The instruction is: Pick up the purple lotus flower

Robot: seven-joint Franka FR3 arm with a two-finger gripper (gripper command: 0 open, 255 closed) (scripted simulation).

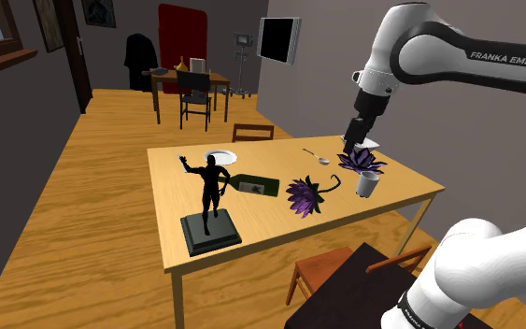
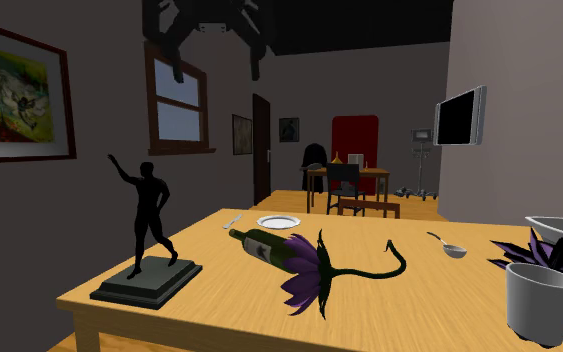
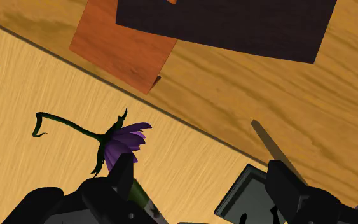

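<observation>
A purple lotus (image 1: 362,161) with spiky petals sits in front of a white dish (image 2: 559,228) near the table's far corner on the shoulder view's right. A second purple flower (image 1: 305,195) on a curled dark green stem (image 2: 369,271) lies on its side mid-table. My black gripper (image 1: 350,143) hangs high above the table, away from the lotus by the dish. In the wrist view the gripper (image 3: 199,170) is open, with nothing between the fingers (image 3: 124,170). The stemmed flower (image 3: 125,141) lies beyond the fingertip.
On the wooden table (image 1: 251,224) stand a white cup (image 1: 368,184) close to the lotus, a spoon (image 1: 318,156), a lying wine bottle (image 1: 254,185), a white plate (image 1: 220,155) and a black figure statue (image 1: 210,201). A chair (image 3: 123,51) stands at the table's edge.
</observation>
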